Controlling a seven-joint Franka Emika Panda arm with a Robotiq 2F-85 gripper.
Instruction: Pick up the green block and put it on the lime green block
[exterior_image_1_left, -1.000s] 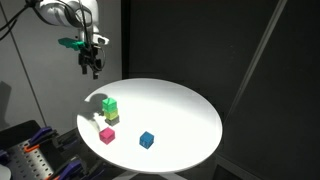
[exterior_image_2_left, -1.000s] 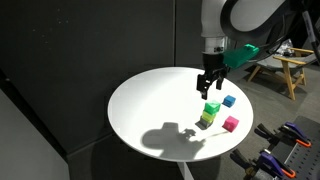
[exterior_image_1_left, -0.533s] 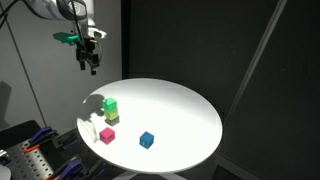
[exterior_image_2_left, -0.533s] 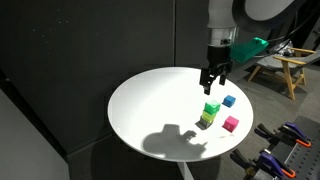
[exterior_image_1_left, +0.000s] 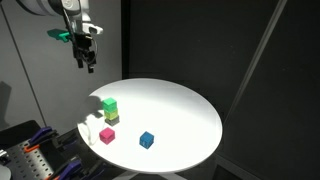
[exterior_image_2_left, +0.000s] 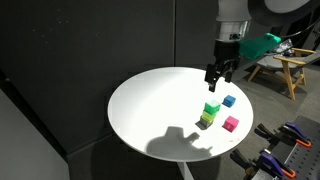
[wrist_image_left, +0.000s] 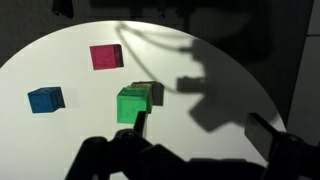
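Near the edge of the round white tabletop (exterior_image_1_left: 175, 105), on the side closest to the arm, the green block (exterior_image_1_left: 110, 104) sits on top of the lime green block (exterior_image_1_left: 112, 118), the two making a small stack. In an exterior view the green block (exterior_image_2_left: 212, 108) rests a little askew on the lime green block (exterior_image_2_left: 207, 120), not quite square with it. The gripper (exterior_image_1_left: 88, 66) hangs in the air well above the table, out over that same edge and well clear of the stack. Its jaws look spread and there is nothing between them. A pink block (exterior_image_1_left: 107, 135) lies just beside the stack, closer still to the edge. A blue block (exterior_image_1_left: 147, 140) lies apart from both, toward the nearer edge of the top. From the wrist view the green block (wrist_image_left: 132, 104) stands near the middle of the table with a sliver of the lime green block (wrist_image_left: 150, 92) peeking from beneath it. The pink block (wrist_image_left: 105, 57) and the blue block (wrist_image_left: 45, 99) each stand alone on the white surface. The arm's dark shadow falls across the tabletop there.
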